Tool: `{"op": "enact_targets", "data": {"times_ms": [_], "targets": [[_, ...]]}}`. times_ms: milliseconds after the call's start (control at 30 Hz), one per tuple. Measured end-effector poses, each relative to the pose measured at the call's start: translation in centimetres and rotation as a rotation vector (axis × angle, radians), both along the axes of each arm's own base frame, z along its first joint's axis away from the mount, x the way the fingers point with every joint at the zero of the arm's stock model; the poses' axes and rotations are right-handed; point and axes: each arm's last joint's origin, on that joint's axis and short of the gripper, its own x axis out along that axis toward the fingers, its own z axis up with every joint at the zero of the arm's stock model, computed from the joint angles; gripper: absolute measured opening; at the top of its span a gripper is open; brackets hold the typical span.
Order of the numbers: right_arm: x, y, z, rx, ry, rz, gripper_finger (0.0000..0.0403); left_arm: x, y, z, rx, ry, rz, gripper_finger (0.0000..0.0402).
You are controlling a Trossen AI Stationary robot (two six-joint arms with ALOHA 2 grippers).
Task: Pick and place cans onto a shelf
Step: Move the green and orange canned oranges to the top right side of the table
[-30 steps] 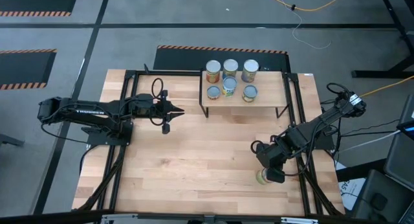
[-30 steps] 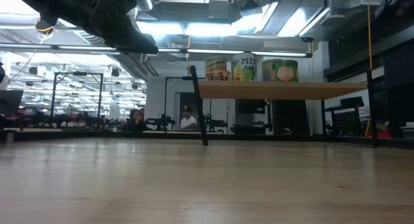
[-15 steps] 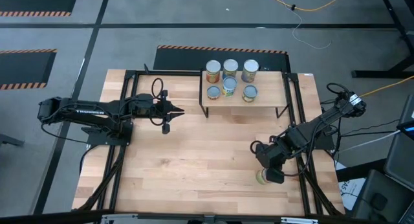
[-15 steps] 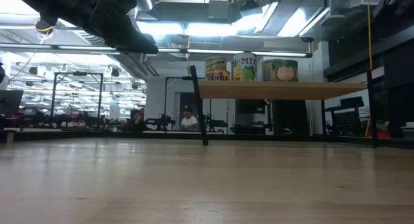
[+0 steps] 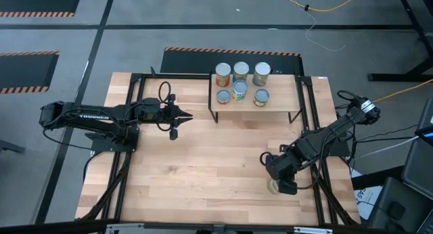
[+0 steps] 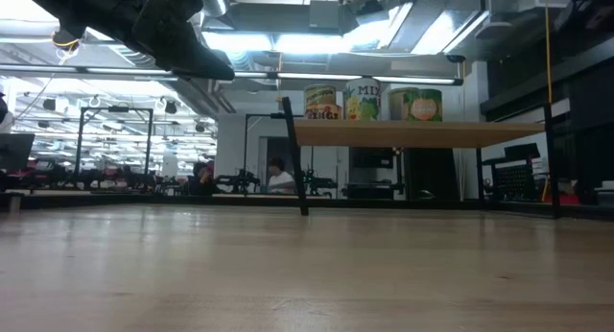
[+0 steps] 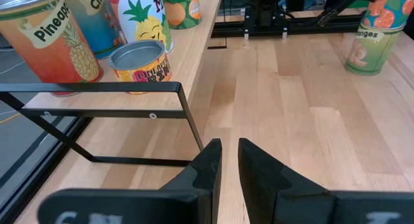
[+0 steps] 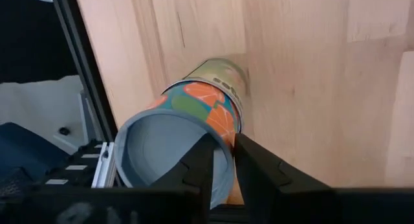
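While the left gripper (image 5: 186,117) waits near the shelf (image 5: 284,99), nearly closed and empty, the right gripper (image 8: 223,160) hovers over a can (image 8: 187,130), fingers narrowly parted, gripping nothing.

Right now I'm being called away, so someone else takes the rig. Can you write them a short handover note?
Left gripper: nearly shut, holds nothing, waits beside the shelf.
Right gripper: low over the upper of two stacked cans at the table's near right edge, fingers close together above its rim; grip not confirmed.
Done: six cans stand on the shelf.
Left: grasp each of the two cans and shelve it.
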Motion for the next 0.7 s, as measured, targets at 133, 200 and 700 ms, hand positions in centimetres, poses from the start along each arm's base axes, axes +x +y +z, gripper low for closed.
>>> {"op": "enact_targets", "data": {"times_ms": [133,200,700], "targets": [[0.0,0.0,0.0,0.0,0.001,-0.002,0.0067,0.0,0.0,0.0,-0.001,0.003,0.0,0.0044],[0.0,0.0,0.0,-0.001,0.001,-0.001,0.0064,0.0,0.0,0.0,-0.001,0.003,-0.001,0.0044],[0.3,-0.1,1.4,-0.011,-0.017,0.013,0.0016,0.0,0.0,0.0,0.0,0.004,-0.001,0.0044]]}}
